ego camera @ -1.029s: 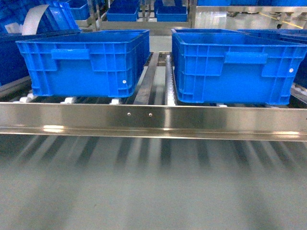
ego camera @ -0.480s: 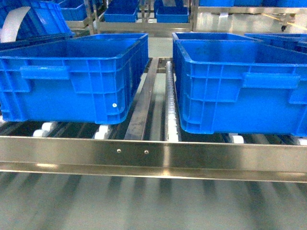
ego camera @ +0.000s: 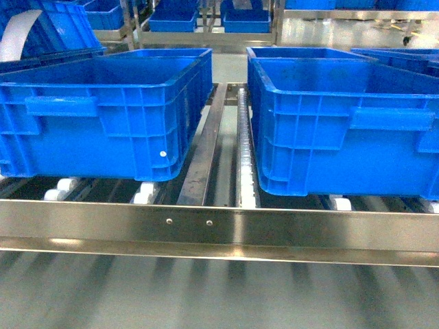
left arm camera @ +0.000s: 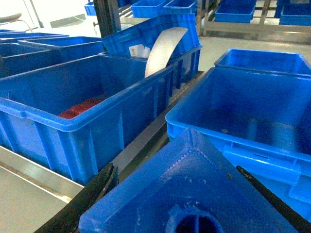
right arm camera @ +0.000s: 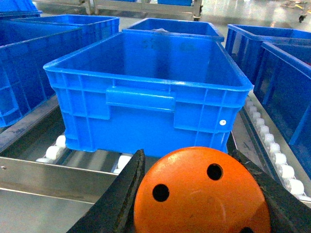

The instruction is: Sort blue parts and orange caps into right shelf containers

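Head view: shelf (ego camera: 219, 233) with shiny riveted rail across the foreground, white rollers (ego camera: 245, 179) running back between two crates. Left crate (ego camera: 103, 113) at 10 o'clock, right crate (ego camera: 343, 123) at 2 o'clock, both open-topped and sitting on the rollers, well apart with a steel divider between. No grippers show in this view. Left wrist view: left gripper (left arm camera: 187, 213) clenched on a blue part (left arm camera: 194, 194), black fingers (left arm camera: 90, 199) pressed to its flanks, round nub end facing the camera at 6 o'clock. Beyond it, at 9 o'clock, a crate (left arm camera: 82, 111) with red bits on its floor; at 2 o'clock another crate (left arm camera: 248, 116), interior dark, contents unclear. A curved white sheet (left arm camera: 163, 48) stands in a tilted crate at 12 o'clock. Right wrist view: right gripper (right arm camera: 201, 194) grasping an orange cap (right arm camera: 201, 194), rounded holed end toward the camera, fingers (right arm camera: 121, 199) tight on both sides. Cap sits low at 6 o'clock, in front of the rail; a crate (right arm camera: 146, 82) lies straight ahead at 12 o'clock, bare inside as far as shows.
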### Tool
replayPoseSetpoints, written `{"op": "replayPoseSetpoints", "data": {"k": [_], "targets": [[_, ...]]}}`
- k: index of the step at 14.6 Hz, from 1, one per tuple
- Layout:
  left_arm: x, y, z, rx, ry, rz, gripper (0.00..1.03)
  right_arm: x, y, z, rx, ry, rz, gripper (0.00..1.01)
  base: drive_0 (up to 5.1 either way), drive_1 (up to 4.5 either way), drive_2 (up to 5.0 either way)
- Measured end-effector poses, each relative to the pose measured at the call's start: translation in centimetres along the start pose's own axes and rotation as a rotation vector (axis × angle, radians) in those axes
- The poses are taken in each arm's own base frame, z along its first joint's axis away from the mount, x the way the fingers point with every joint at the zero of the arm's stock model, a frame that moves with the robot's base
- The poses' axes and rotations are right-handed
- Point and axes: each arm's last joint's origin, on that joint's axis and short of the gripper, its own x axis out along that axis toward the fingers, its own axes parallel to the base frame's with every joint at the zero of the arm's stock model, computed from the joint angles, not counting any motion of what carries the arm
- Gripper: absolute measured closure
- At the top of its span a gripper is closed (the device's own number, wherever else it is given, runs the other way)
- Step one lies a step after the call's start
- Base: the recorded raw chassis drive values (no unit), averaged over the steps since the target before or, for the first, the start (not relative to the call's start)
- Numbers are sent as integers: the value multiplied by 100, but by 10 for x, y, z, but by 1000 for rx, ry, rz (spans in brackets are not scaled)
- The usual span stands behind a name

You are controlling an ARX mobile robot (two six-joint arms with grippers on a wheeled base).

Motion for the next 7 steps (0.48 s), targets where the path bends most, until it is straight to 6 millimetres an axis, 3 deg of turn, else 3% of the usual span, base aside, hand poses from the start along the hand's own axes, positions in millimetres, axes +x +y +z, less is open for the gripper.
{"op": "replayPoseSetpoints", "data": {"k": [7], "targets": [[0, 0, 0, 0, 0, 0, 41, 0, 0, 0, 0, 0, 0, 57, 0, 0, 0]]}}
